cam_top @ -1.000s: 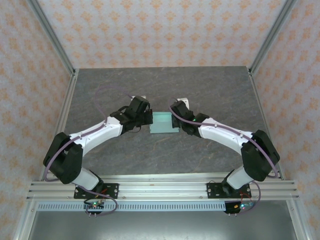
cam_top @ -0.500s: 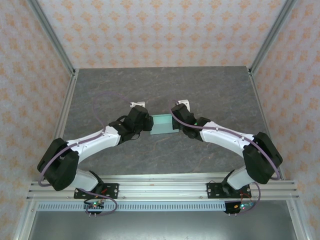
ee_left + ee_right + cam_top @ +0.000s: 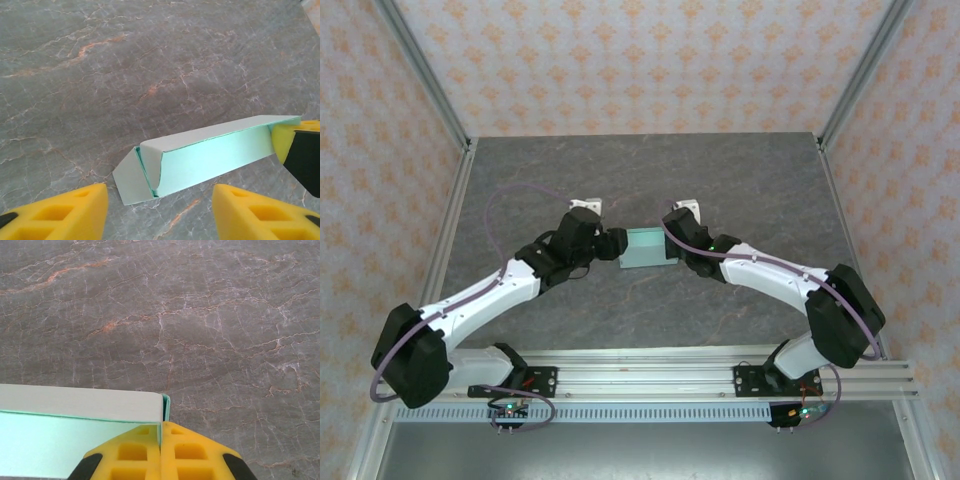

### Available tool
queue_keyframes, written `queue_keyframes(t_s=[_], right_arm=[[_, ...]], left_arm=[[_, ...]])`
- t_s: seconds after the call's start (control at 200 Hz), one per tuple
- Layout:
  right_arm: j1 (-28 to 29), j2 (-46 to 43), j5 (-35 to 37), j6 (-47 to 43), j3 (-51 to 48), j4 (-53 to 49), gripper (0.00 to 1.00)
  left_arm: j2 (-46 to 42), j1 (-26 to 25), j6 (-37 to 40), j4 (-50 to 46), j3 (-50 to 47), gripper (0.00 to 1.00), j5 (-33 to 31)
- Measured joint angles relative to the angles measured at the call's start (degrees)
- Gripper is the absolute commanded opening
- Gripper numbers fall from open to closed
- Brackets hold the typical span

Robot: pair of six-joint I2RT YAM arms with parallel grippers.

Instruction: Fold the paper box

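Note:
The paper box (image 3: 648,248) is a pale mint-green, partly folded long box lying at the middle of the table. In the left wrist view the box (image 3: 210,152) lies slantwise with an end flap (image 3: 129,181) sticking out at its near end. My left gripper (image 3: 159,214) stands open just short of that end, with nothing between its yellow fingers (image 3: 75,212). It is just left of the box (image 3: 616,243). My right gripper (image 3: 161,435) is shut on the thin card wall at the box's other end (image 3: 75,427), at the box's right side (image 3: 672,240).
The grey marble table (image 3: 640,170) is bounded by patterned walls and aluminium posts (image 3: 430,90) at the back and sides. A metal rail (image 3: 640,372) carrying the arm bases runs along the near edge. Bare tabletop lies behind and in front of the box.
My left gripper has opened, let go of the box's left end and drawn back a little to the left. The right gripper and the box have stayed in place.

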Motion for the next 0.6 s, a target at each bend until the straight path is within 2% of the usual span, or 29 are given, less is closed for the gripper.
queue_keyframes(t_s=[0.22,0.405,0.601], right_arm=[[0.0,0.0,0.0,0.0,0.0,0.0,0.00],[0.0,0.0,0.2,0.0,0.0,0.0,0.00],[0.0,0.0,0.6,0.0,-0.1,0.0,0.00]], left_arm=[[6.4,5.1,-4.7,0.7,4.1,0.60,5.9],[11.5,5.5,-7.5,1.9,5.2,0.60,10.1],[11.7,5.4,-9.5,5.2,3.7,0.57,11.5]])
